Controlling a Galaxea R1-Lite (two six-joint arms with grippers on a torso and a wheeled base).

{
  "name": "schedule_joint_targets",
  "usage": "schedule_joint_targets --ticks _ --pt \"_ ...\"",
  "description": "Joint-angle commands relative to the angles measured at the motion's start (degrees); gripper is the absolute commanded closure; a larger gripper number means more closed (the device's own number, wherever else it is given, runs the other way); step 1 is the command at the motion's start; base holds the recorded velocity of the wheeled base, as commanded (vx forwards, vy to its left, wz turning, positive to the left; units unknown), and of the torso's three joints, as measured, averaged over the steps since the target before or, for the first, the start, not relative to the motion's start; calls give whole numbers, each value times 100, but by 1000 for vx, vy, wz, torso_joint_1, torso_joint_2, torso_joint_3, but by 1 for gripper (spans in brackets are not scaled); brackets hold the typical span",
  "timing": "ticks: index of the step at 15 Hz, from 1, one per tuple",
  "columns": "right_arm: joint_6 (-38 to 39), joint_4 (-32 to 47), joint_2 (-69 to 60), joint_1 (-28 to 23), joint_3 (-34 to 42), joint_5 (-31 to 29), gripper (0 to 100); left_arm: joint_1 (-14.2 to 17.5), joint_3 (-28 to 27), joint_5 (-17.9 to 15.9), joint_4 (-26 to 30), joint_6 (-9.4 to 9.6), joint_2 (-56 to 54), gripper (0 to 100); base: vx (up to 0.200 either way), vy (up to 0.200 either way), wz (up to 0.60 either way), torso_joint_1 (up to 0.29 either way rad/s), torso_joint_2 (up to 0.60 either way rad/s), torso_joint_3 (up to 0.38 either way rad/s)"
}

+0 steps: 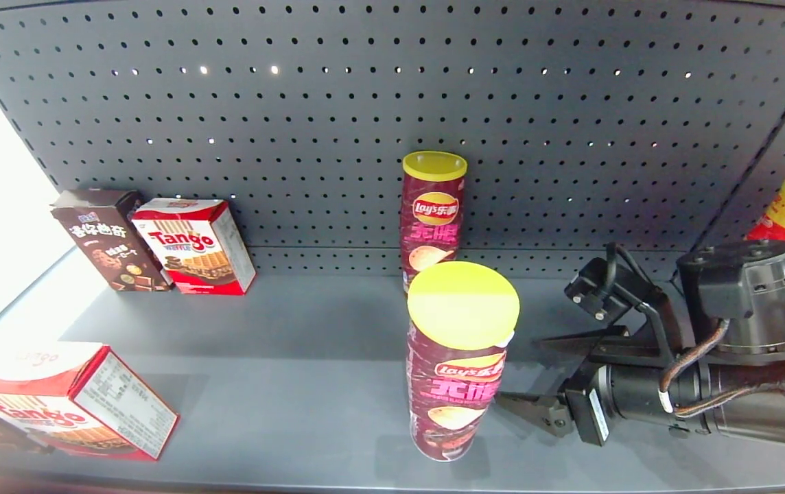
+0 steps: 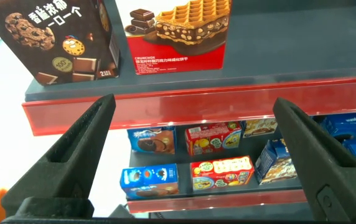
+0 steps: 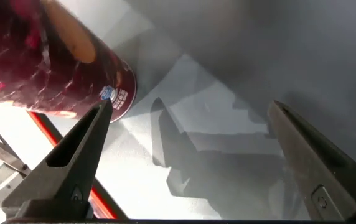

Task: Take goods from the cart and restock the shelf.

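The shelf (image 1: 283,357) is smooth, matt grey painted metal, and its back panel (image 1: 296,123) is perforated sheet in the same finish. The cans (image 1: 458,405) have glossy printed wrap and smooth yellow plastic lids (image 1: 463,305). The boxes (image 1: 193,247) are glossy card. The fingers (image 3: 72,165) are matt black, grainy plastic.

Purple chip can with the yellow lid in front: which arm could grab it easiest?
Probably the right. The right gripper is open over the grey metal shelf, beside the front purple yellow-lidded chip can. The left gripper, also open, faces the shelf's red front edge and lower shelves.
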Motion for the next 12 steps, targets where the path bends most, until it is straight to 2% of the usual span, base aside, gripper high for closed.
schedule_joint_targets --ticks 1,12 --pt "-49 -4 32 31 17 4 0 0 0 -2 -1 -1 8 0 0 0 0 0 0 0" --pt "-49 -30 102 233 25 4 0 0 0 -2 -1 -1 8 0 0 0 0 0 0 0"
